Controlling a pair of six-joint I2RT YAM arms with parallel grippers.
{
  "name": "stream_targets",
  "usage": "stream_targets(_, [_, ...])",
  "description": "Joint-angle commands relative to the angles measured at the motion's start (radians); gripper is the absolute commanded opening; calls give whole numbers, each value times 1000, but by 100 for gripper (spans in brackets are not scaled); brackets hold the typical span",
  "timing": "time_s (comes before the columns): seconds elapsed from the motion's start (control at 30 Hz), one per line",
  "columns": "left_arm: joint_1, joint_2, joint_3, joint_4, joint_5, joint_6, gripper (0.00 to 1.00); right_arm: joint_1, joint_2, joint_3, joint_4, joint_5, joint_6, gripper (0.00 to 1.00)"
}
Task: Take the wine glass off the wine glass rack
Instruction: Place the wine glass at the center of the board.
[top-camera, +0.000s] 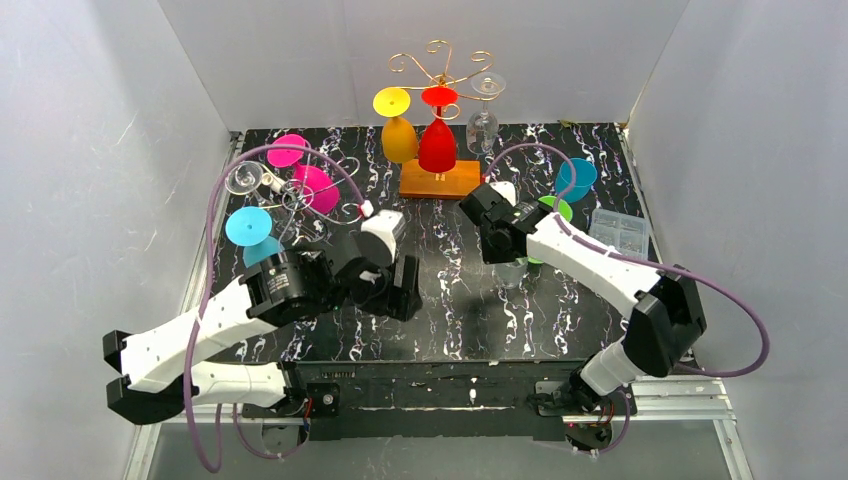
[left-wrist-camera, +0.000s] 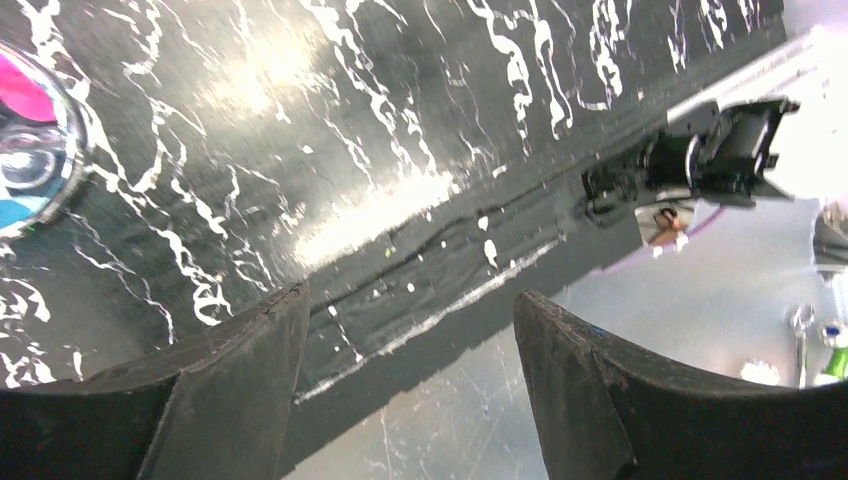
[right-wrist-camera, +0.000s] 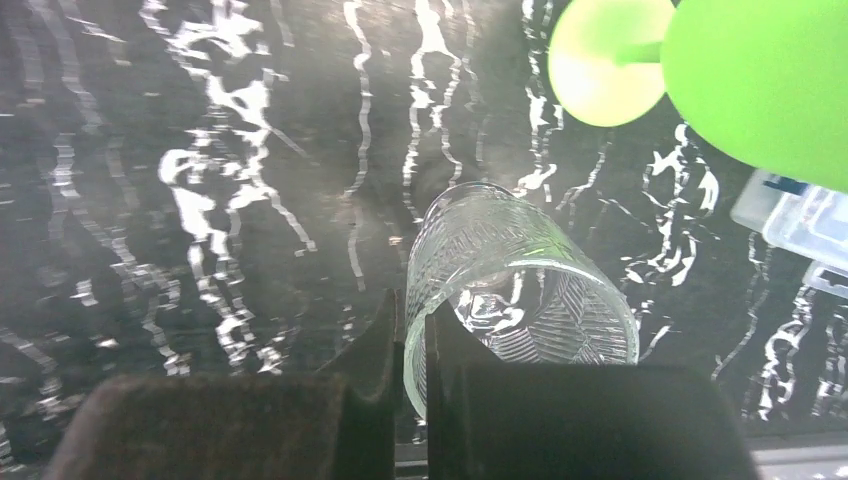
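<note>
The table (top-camera: 440, 300) is seen to carry a green glass (top-camera: 316, 186) and a teal glass (top-camera: 577, 178), already off the rack (top-camera: 438, 178). At upper centre, a yellow glass (top-camera: 399, 138), a red glass (top-camera: 437, 147) and a plain glass (top-camera: 482, 128) are left hanging. Right of centre, a patterned glass (right-wrist-camera: 520, 290) is pinched by its rim between the closed right fingers (right-wrist-camera: 372, 365). The left fingers (left-wrist-camera: 240, 370) are spread wide, with nothing held.

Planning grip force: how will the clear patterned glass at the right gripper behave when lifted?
The clear glass looks rigid but probably fragile, its wall thin and see-through. Its glossy surface may slip despite the cut pattern. Pinched at one wall by the right gripper, it might tilt.
</note>
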Motion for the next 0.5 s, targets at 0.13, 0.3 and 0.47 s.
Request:
stream_targets(0.13, [171, 49, 102, -13, 76, 146, 76, -32, 25, -82, 103, 50, -67, 19])
stream_targets(0.3, [222, 70, 105, -4, 125, 160, 77, -56, 11, -95, 118, 21, -65, 38])
stream_targets(0.47, [238, 81, 106, 4, 145, 161, 79, -59, -16, -37, 49, 33, -54, 61])
